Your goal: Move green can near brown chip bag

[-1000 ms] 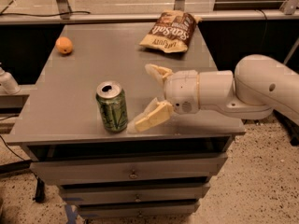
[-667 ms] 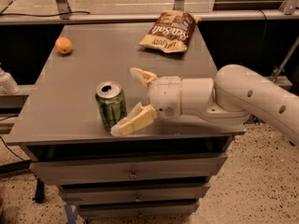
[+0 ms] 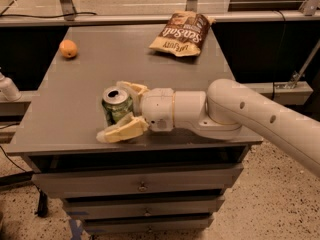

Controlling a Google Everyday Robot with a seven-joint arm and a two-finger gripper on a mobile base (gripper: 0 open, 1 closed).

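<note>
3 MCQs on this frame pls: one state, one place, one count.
1. The green can is: A) on its side B) upright between the fingers of the open gripper C) crushed flat
2. The brown chip bag lies: A) at the far side of the table B) touching the can C) in the gripper
3. Loose things on the table: A) one B) three C) five
Answers: 1 B, one finger is behind it and one in front, silver top facing up. 2 A, it is by the far edge, apart from the can. 3 B, can, bag and an orange.
</note>
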